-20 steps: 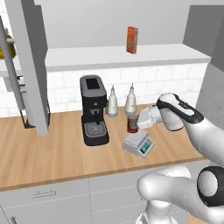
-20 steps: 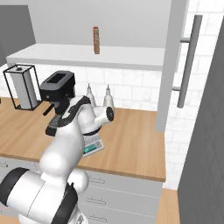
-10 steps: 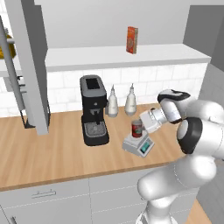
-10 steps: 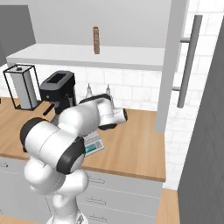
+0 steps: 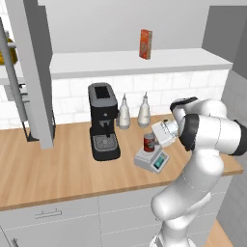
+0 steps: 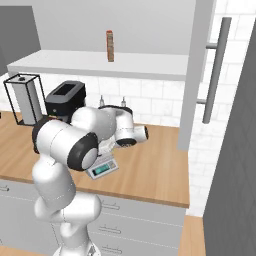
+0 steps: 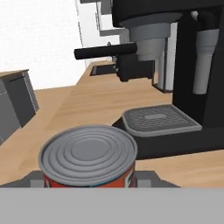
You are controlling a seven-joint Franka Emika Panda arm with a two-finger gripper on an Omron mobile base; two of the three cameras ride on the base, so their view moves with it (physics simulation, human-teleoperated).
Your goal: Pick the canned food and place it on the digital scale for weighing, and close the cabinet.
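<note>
i see the small dark red can with the ridged silver top [image 5: 149, 142] standing upright on the flat grey-white square scale with the teal display [image 5: 152, 159], which sits near the front edge of the light wooden counter [image 5: 58, 173]. in the hand view the can [image 7: 89, 156] fills the lower middle, right in front of the camera, with the gripper's grey fingers [image 7: 151, 179] showing at either side of it. the white arm's gripper [image 5: 159, 137] sits just beside the can on its right, but the fingertips are hidden, so i cannot tell whether the jaws are spread or closed on it.

open counter lies to the left of the scale and in front of the tall black coffee machine [image 5: 102, 120], whose drip tray [image 7: 159, 119] is empty. two pale bottles with dark spouts [image 5: 124, 112] stand against the white tiled wall behind the scale. from the right side, bare counter [image 6: 155, 172] runs from the scale [image 6: 102, 167] to the counter's right end.

the large grey wall cabinet door with the long silver bar handle [image 6: 215, 67] stands swung out. a second grey door [image 5: 34, 72] hangs open at the left. a tall orange-red rectangular box [image 5: 145, 44] stands alone on the white shelf [image 5: 96, 62]; its print is too small to read. the can's label is not legible either.
</note>
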